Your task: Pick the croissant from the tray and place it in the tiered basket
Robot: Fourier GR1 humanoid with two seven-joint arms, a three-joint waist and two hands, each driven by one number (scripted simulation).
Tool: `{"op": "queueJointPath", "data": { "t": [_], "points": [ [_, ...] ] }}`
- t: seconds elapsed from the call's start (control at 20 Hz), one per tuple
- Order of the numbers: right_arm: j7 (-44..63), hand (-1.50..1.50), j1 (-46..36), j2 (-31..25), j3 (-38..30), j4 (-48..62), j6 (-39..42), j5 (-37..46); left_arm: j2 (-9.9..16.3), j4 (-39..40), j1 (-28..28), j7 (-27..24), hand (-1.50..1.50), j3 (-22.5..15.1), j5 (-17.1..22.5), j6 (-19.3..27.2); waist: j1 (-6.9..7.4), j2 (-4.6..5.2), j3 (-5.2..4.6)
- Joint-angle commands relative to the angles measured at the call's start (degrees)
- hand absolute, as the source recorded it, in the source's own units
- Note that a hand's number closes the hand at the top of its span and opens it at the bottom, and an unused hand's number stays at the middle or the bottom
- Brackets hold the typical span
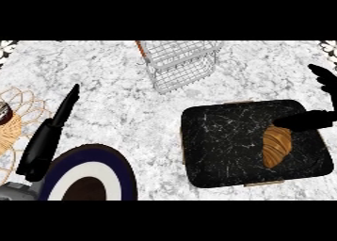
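**A:** Where does the job stand?

**B:** Early, by my reckoning. The croissant (276,146) lies on the black marbled tray (227,155) in the lower right of the frame, toward the tray's right side, long axis running up and down. Nothing has gone into the tiered basket (180,63), the white wire one at the top centre.

**A:** And your right hand?

**B:** My right hand (317,118) comes in from the right edge. One dark finger or thumb reaches left, its tip right at the croissant's upper end, touching or nearly so; I can't tell which. My other fingers point up and to the left above it, near the right edge. So the hand is spread, not wrapped round anything. No grasp yet.

**A:** The left?

**B:** My left hand (52,129) shows at the left of the frame, fingers straight and pointing up toward the top, holding nothing. It rests well away from the tray.

**A:** What else is on the counter?

**B:** A dark-rimmed plate (119,169) at the lower left, just beside my left forearm, and a woven mat (12,136) with a small dark thing on it at the left edge. Neither is in the way.

**A:** So what's left?

**B:** Nearly all of it, I judge: closing round the croissant, lifting it off the tray, carrying it up and left to the basket, and letting go there.
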Motion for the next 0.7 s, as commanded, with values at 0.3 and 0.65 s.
{"op": "queueJointPath", "data": {
  "t": [0.3,0.65],
  "points": [
    [33.7,-1.50,-13.2,-5.2,7.0,-7.3,15.0,-1.7,-0.8,0.1,-3.1,1.8,0.00,0.8,0.1,-1.0,1.21,0.37,0.28],
    [33.9,-1.50,-14.9,0.9,12.2,-0.3,12.1,1.5,-0.5,-1.7,-0.6,0.8,0.00,0.4,-0.3,-1.8,1.60,0.24,0.31]
  ]
}}
